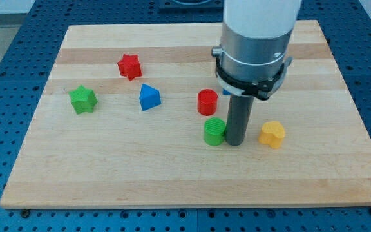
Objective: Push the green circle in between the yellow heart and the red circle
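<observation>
Wooden board (172, 180) on blue bench — my tip (235, 143) touching the green circle (214, 131).
No jaws on the rod; green circle sits below the red circle (207, 102), left of the yellow heart (272, 134) — it needs to go up-right.

Green plastic blocks: two, a green circle (214, 131) and a green star (82, 99)
Red plastic blocks: two, a red circle (207, 102) and a red star (129, 66)
Blue plastic blocks: one fully seen, a blue triangle (149, 97)
Yellow plastic blocks: one, a yellow heart (272, 134)
Wooden boards: one (172, 180)
</observation>
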Robot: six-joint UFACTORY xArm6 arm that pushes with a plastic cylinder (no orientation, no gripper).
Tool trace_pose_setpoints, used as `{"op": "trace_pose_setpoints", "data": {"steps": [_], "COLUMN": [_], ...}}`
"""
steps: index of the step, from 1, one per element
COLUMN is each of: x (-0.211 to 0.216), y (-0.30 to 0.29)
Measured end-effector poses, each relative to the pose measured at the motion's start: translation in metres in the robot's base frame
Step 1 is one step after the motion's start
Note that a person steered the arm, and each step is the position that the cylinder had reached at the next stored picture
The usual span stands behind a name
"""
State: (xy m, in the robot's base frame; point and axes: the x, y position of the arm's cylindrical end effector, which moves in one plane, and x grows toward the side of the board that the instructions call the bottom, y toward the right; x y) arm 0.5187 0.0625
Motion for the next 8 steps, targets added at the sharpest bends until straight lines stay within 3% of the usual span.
{"op": "trace_pose_setpoints", "data": {"steps": [3,4,6,8], "x": [0.002,0.021,0.071,0.067], "y": [-0.004,0.004,-0.07,-0.147]}}
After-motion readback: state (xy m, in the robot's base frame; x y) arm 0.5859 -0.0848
